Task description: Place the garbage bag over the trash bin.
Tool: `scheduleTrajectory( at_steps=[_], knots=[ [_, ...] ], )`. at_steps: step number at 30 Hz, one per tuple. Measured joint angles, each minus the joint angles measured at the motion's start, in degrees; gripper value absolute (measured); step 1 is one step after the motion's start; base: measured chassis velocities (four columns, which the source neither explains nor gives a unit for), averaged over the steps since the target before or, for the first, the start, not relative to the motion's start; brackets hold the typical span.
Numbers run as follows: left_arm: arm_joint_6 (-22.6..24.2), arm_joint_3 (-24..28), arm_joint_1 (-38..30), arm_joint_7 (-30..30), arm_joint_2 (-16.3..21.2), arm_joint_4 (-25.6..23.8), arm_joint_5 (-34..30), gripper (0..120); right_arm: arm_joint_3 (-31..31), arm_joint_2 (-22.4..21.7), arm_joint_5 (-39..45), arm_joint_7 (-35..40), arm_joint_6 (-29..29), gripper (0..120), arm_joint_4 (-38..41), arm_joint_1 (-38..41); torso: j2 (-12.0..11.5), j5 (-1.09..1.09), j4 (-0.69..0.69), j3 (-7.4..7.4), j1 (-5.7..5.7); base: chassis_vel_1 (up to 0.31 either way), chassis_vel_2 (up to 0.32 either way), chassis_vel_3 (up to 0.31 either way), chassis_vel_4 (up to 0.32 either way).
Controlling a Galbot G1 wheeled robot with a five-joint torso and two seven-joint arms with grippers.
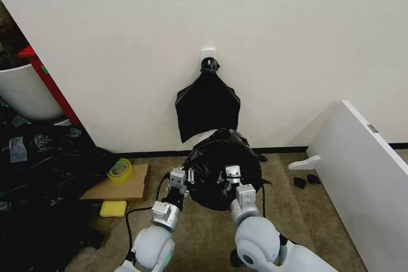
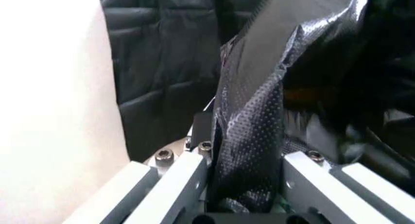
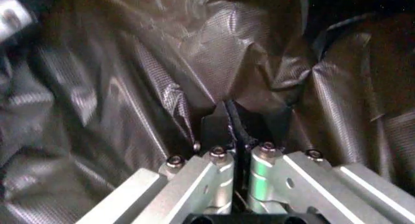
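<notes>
The garbage bag (image 1: 223, 160) is a glossy black, wrinkled mound on the carpet by the wall, just ahead of me. The trash bin is mostly hidden under it. My left gripper (image 1: 177, 176) is at the mound's near left side and my right gripper (image 1: 233, 174) is at its near middle. In the left wrist view, the left gripper (image 2: 241, 136) is shut on a taut fold of the bag (image 2: 259, 88). In the right wrist view, the right gripper (image 3: 237, 118) pinches the film (image 3: 162, 63), with its fingers nearly touching.
A black bag bunch (image 1: 207, 103) hangs from a wall hook above the mound. On the left are a big white tub (image 1: 22, 90), black plastic sheeting (image 1: 38, 176), a tape roll (image 1: 120, 170) on cardboard and a yellow sponge (image 1: 113, 208). A white board (image 1: 370, 170) leans on the right.
</notes>
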Motion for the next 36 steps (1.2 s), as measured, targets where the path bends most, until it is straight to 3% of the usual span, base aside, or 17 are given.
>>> scheduleTrajectory(
  at_steps=[4,8,14,15,16,19,22,26,28,36],
  knots=[
    [-0.76,0.12,0.25,0.53,0.12,-0.53,0.19,1,-0.23,-0.01,2.49,0.25,-2.47,0,-1.84,2.51,0.00,0.00,0.00,0.00,0.00,0.000,0.000,0.000,0.000],
    [-0.96,0.03,0.71,0.68,0.41,-1.06,0.43,1,-0.66,1.14,-2.46,-1.13,-1.70,0,-6.73,4.98,0.00,0.00,0.01,0.00,0.00,0.000,0.000,0.000,0.000],
    [-0.97,-0.38,1.17,0.73,0.89,-2.35,0.24,1,-0.61,2.58,-15.84,-6.39,4.79,0,-15.52,6.32,0.00,0.00,0.00,0.00,0.00,0.000,0.000,0.000,0.000],
    [-0.93,-0.59,1.24,0.79,1.00,-2.67,0.21,1,0.03,2.81,-20.38,-8.72,9.56,0,-18.16,6.34,0.00,0.01,0.00,0.01,0.00,0.000,0.000,0.000,0.000],
    [-0.93,-0.59,1.24,0.79,1.00,-2.67,0.21,1,0.03,2.81,-20.38,-8.72,9.56,0,-18.16,6.34,0.00,0.01,0.00,0.01,0.00,0.000,0.000,0.000,0.000],
    [-0.89,-1.03,1.16,0.78,1.20,-2.72,0.11,1,1.58,2.41,-25.15,-13.15,17.60,0,-17.98,5.27,0.00,0.01,0.00,0.01,0.00,0.000,0.000,0.000,0.000],
    [-0.87,-1.09,1.04,0.79,1.28,-2.40,0.11,1,1.50,1.81,-24.60,-13.83,18.43,0,-15.81,4.63,0.00,0.00,-0.01,0.00,0.00,0.000,0.000,0.000,0.000],
    [-0.88,-1.14,0.52,0.82,1.31,-1.62,0.21,1,-0.06,-0.11,-16.59,-12.87,15.00,0,-8.75,2.94,0.00,-0.01,-0.01,0.00,0.00,0.000,0.000,0.000,0.000],
    [-1.27,-0.89,0.26,1.21,1.29,-1.49,0.30,1,-0.96,-0.86,-6.14,-8.53,6.59,0,-4.84,3.09,0.00,0.00,-0.01,0.00,0.00,0.000,0.000,0.000,0.000],
    [-3.32,-0.71,0.26,2.72,1.45,-1.88,0.55,1,-1.57,-0.82,8.38,-4.50,-5.38,0,-5.49,8.56,0.00,0.00,0.00,0.00,0.00,0.000,0.000,0.000,0.000]
  ],
)
